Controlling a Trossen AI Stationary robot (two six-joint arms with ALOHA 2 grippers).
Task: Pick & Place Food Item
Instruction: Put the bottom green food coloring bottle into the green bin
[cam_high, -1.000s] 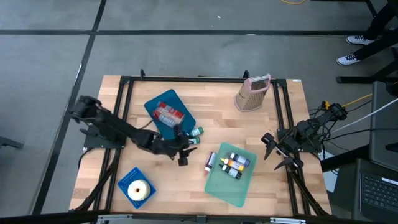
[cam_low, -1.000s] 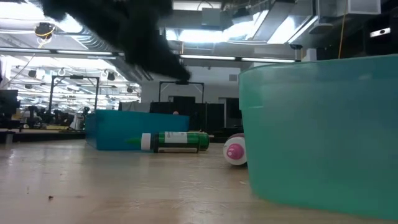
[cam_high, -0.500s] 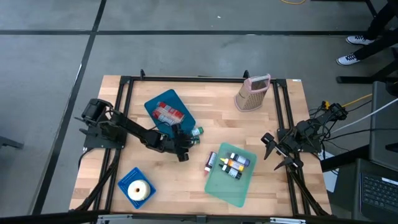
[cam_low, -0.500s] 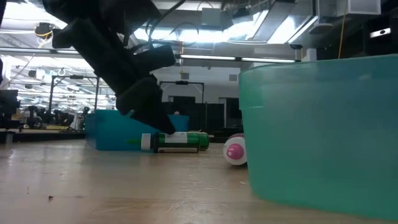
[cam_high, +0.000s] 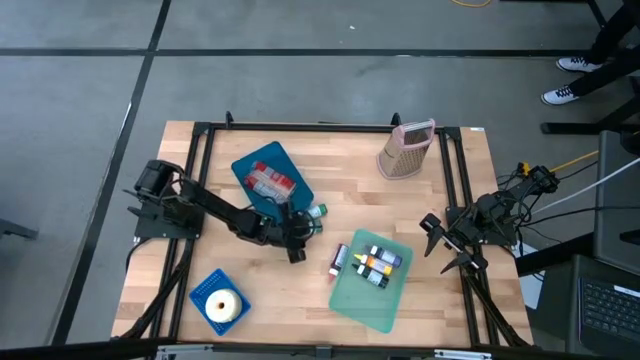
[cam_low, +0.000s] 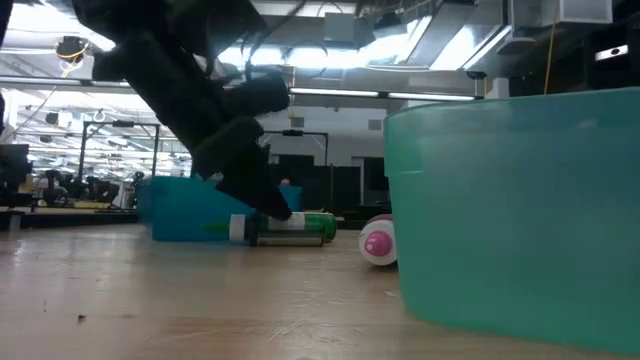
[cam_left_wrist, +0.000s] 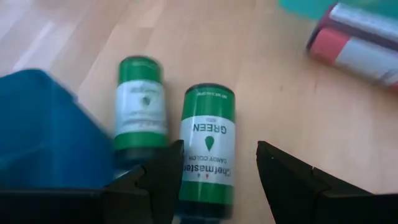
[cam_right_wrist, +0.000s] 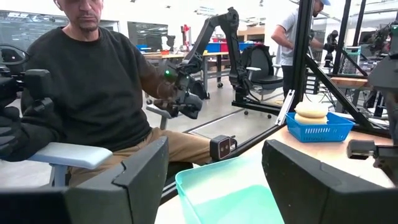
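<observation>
Broadly, the pale wooden worktop (cam_high: 330, 160) carries everything. Near its front edge lies a pale green plastic tray (cam_high: 375, 295) holding small colour bottles, and toward the left rear sits a blue plastic tray (cam_high: 262, 166) with a red packet. At the front left corner stands a small blue basket (cam_high: 205, 290) with a white round bun; at the rear right stands a pink grater (cam_high: 405, 150).

The left gripper (cam_left_wrist: 214, 180) is low near the middle of the worktop, its fingers spread on both sides of a small green-capped bottle (cam_left_wrist: 207, 140) that lies on its side and is not yet pinched. A second green bottle (cam_left_wrist: 140, 102) lies just beside it, next to the blue tray. The right gripper (cam_right_wrist: 214, 180) waits by the right edge, fingers spread.

If the fingers close now, one finger could push the neighbour bottle, or the round bottle could roll away.

Its label reads "GREEN", "Chefmaster" and "CANDY COLOR".
</observation>
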